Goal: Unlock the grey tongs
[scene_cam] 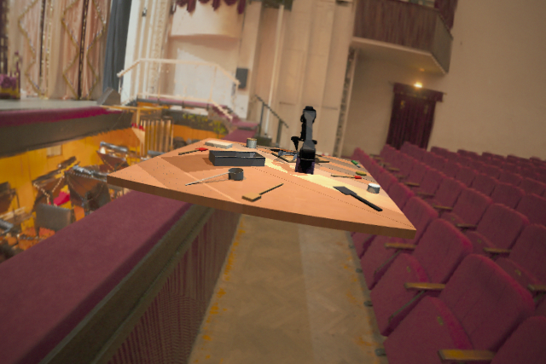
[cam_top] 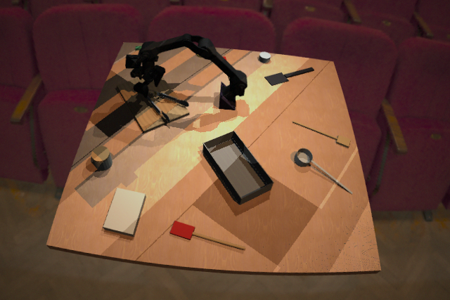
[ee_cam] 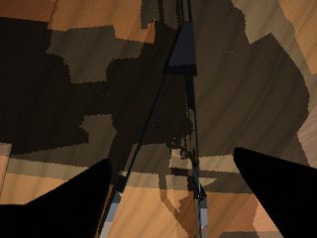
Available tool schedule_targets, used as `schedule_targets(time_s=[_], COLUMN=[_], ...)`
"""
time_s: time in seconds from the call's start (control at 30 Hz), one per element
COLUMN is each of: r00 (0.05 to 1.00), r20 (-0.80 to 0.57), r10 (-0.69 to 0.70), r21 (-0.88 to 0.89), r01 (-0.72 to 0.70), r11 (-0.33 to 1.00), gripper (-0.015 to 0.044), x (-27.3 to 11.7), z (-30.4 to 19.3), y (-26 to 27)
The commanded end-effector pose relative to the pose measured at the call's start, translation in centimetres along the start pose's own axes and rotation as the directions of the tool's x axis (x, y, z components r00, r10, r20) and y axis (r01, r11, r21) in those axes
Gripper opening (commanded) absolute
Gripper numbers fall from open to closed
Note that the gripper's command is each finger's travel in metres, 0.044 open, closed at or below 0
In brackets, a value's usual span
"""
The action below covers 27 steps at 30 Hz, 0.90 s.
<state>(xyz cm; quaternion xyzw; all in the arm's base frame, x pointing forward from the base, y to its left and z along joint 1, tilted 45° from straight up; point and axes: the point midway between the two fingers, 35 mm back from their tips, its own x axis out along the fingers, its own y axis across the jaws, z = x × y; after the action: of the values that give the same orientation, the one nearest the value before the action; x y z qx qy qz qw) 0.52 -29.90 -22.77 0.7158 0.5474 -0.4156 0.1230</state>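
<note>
The grey tongs are on the wooden board at the back left, with their two arms spread apart in a narrow V. In the wrist view a dark piece joins the arms near the top. My gripper is open over them, its two fingers wide apart on either side of the arms, with a gap showing at each side. In the top view it covers the tongs' left end. The roasting tin stands mid-table with no tongs across it.
A cylindrical can and a pale block stand at the left. A red spatula lies in front. A black spatula, a white round tin, a wooden spatula and a ladle are at the right.
</note>
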Motion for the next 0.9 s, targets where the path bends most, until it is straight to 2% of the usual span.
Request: schedule_targets(time_s=[0.0, 0.27, 0.57, 0.8, 0.87], r00=[1.000, 1.000, 1.000, 1.000, 1.000], r20=[0.004, -0.003, -0.003, 0.009, 0.010], r10=[0.005, -0.001, -0.002, -0.007, -0.007], r21=[0.008, 0.016, 0.015, -0.012, -0.014], r01=[-0.005, 0.001, 0.002, 0.007, 0.007], r11=[1.000, 1.000, 1.000, 1.000, 1.000], gripper=[0.0440, 0.0440, 0.0440, 0.0440, 0.0440], x=[-1.9, -7.5, -7.8, -12.0, -12.1], z=[0.4, -0.1, -0.2, -0.3, -0.3], y=[-2.8, -14.4, -14.7, -14.7, -14.7])
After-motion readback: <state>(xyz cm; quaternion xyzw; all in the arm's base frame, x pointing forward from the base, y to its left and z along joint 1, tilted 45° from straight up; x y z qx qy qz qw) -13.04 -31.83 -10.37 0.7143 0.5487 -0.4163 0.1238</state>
